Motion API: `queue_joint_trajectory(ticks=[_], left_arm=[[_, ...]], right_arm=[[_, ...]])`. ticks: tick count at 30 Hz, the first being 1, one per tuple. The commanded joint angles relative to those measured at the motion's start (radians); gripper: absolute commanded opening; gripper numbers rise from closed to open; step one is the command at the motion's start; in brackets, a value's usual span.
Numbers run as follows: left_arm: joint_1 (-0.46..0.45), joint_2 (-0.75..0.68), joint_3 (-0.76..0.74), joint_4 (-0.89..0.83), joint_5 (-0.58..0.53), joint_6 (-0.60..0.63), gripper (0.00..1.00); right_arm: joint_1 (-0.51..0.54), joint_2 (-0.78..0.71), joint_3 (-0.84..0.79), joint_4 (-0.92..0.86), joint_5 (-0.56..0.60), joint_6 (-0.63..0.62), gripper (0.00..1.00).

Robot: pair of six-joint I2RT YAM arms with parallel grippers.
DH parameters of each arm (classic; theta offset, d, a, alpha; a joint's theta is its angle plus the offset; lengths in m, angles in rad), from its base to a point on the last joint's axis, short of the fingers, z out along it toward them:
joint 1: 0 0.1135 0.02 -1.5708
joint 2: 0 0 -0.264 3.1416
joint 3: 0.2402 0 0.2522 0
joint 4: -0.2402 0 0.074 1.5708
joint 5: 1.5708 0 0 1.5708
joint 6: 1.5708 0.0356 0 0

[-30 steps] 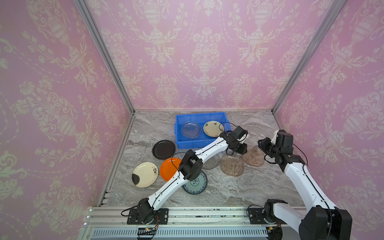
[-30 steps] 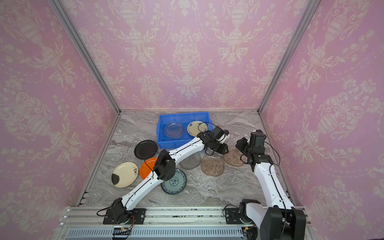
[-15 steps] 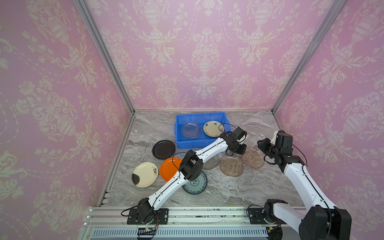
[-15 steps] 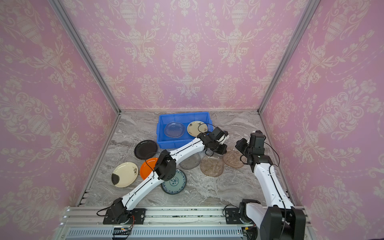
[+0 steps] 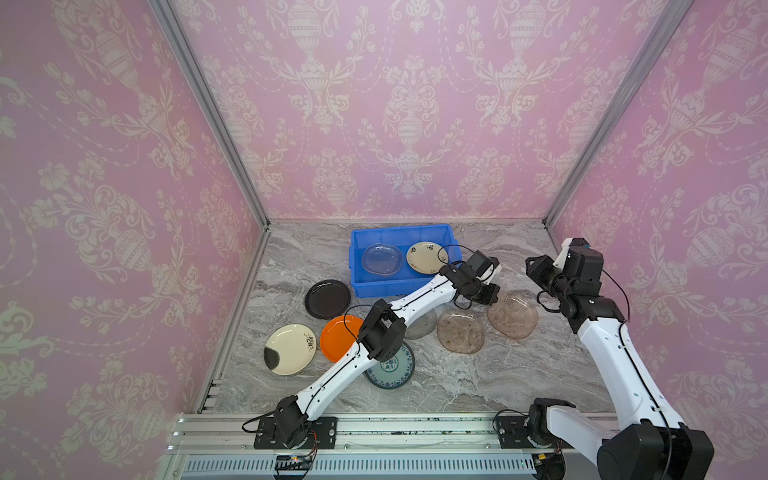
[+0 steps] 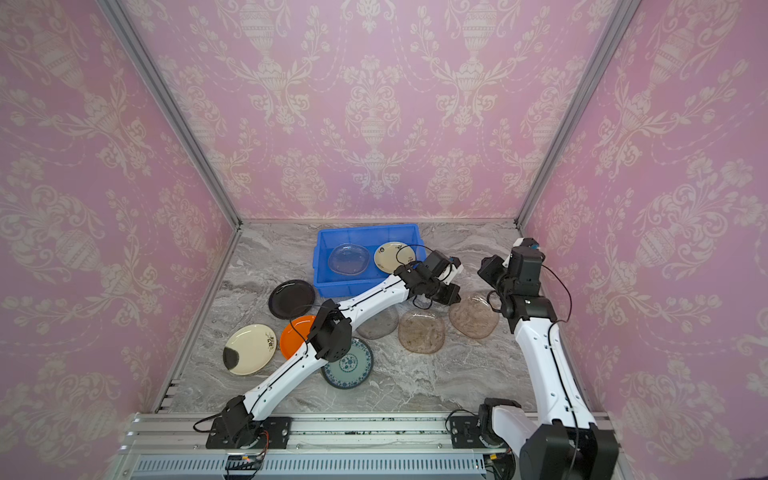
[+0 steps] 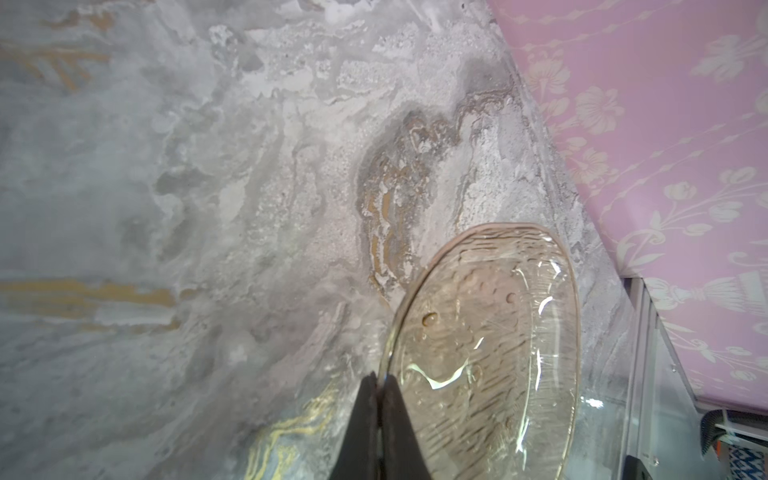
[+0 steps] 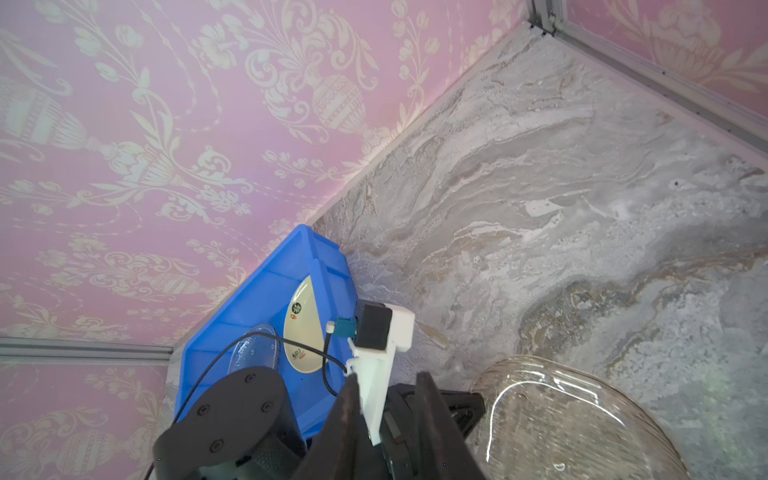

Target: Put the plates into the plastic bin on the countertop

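My left gripper (image 5: 487, 294) reaches across to the right and is shut on the near rim of a brownish glass plate (image 5: 514, 316). The left wrist view shows its fingertips (image 7: 379, 380) pinching that plate's (image 7: 490, 345) edge low over the countertop (image 7: 208, 208). My right gripper (image 5: 534, 266) hovers open and empty just beyond the same plate (image 8: 573, 419). The blue plastic bin (image 5: 357, 272) at the back holds a clear glass plate (image 5: 381, 259) and a cream plate (image 5: 426, 257).
On the countertop lie a second brownish glass plate (image 5: 461, 331), a grey glass plate (image 5: 422, 326) partly under my left arm, a teal floral plate (image 5: 392, 368), an orange one (image 5: 336, 343), a cream one (image 5: 289, 348) and a black one (image 5: 327, 298). Pink walls close three sides.
My left gripper has shut on the rim of the brownish glass plate. The right arm has risen.
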State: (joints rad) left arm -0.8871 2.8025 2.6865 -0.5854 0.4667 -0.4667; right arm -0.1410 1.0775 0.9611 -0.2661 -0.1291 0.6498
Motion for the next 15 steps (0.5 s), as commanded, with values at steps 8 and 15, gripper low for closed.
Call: queue_joint_trajectory(ticks=[8, 15], left_arm=[[0.082, -0.286, 0.016, -0.063, 0.048, -0.045, 0.00], [0.176, -0.436, -0.088, -0.273, -0.207, 0.089, 0.00]], right_arm=[[-0.013, 0.016, 0.288, -0.030, 0.007, -0.021, 0.26], [0.023, 0.082, 0.363, 0.000, -0.146, 0.030, 0.35]])
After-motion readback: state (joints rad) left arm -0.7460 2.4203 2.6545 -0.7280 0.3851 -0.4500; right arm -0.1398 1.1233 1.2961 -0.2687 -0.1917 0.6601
